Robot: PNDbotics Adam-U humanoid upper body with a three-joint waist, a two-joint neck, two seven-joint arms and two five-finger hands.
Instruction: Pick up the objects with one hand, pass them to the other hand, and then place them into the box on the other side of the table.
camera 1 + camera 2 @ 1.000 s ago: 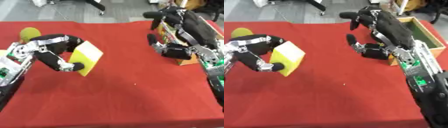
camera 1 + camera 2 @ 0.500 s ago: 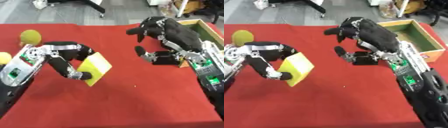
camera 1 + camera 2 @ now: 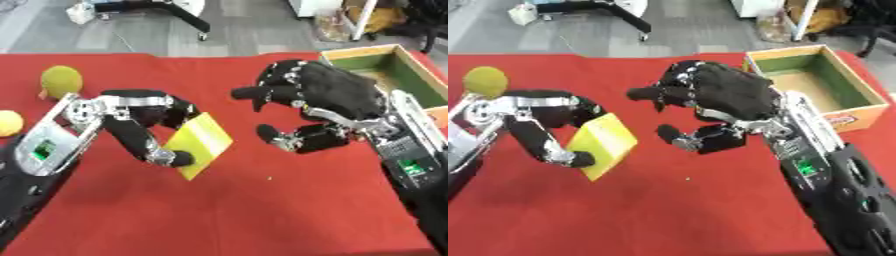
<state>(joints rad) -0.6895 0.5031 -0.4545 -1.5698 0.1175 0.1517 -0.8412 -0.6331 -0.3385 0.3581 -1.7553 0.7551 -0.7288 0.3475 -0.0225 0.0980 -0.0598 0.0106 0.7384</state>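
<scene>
Tablecloth (image 3: 262, 220) red, grey floor (image 3: 131, 30) behind; left hand (image 3: 153, 117) grasps yellow block (image 3: 199, 145); right hand (image 3: 315, 100) released.

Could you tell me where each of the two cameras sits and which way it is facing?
Left eye view: in the robot's head, looking down at the red table; the left hand holding a yellow block and the empty right hand both show.
Right eye view: the head's other eye, facing the same way from slightly to the right; it shows more of the wooden box and the same two arms.
Shared: the same moment, both hands, the block, the box and a green ball.
</scene>
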